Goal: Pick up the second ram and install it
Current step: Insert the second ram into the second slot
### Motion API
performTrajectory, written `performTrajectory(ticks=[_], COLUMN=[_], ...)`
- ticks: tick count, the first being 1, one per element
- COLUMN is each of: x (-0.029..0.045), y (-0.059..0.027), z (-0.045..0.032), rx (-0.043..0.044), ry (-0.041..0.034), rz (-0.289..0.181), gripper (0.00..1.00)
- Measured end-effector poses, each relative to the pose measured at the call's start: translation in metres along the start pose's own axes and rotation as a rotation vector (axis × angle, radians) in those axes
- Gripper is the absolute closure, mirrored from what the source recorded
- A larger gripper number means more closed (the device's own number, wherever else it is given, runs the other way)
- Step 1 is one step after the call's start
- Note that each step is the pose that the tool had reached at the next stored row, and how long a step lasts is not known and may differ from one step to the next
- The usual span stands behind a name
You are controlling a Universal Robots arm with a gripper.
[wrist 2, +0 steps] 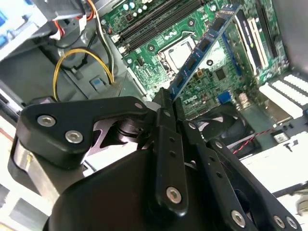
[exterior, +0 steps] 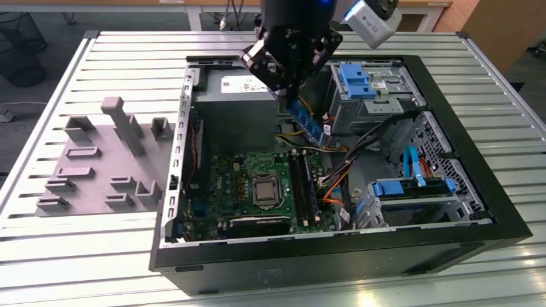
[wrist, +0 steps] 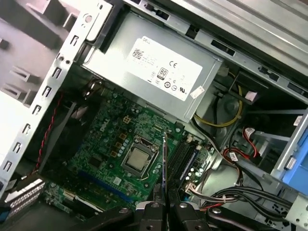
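- Exterior view: I see my gripper [exterior: 288, 89] hanging over the open computer case [exterior: 477, 211], above the power supply's [exterior: 234, 109] edge. It is clamped on the second ram [exterior: 307, 121], which juts out below the fingers as a slim blue-green strip, slanting down toward the exterior view's right. The stick is in the air, clear of the motherboard [exterior: 247, 169]. The memory slots [exterior: 305, 185] lie further down the board, beside the CPU socket [exterior: 265, 190] on the exterior view's right. So the slots sit below and beyond the stick's free end, and by my judgement its long axis is tilted off theirs.
- Second wrist view: Here the black fingers [wrist 2: 166, 120] pinch one end of the second ram [wrist 2: 204, 48], and the stick runs away from them as a long diagonal over the green board. Its dark chips face the camera. The memory slots [wrist 2: 154, 19] run at an angle to that diagonal, past the CPU socket [wrist 2: 180, 53], well apart from the stick.
- First wrist view: I look almost straight down the second ram [wrist: 164, 163], so it shows edge-on as a thin dark line rising from between the fingertips [wrist: 153, 209]. The memory slots [wrist: 185, 156] lie just beside that line, on the side away from the CPU socket [wrist: 138, 159]. The stick looks clearly at an angle to them here and not yet over one.
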State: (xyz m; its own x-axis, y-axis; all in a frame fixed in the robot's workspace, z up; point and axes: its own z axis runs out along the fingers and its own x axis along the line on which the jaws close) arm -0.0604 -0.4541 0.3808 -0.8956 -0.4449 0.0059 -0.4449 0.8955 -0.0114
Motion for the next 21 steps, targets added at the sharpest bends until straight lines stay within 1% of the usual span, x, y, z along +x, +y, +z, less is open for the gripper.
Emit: performTrajectory(ticks=[21], x=[0.0], y=[0.0], z=[0.0037], rx=[0.0021], ry=[0.0065], rz=[0.376], gripper=[0.86])
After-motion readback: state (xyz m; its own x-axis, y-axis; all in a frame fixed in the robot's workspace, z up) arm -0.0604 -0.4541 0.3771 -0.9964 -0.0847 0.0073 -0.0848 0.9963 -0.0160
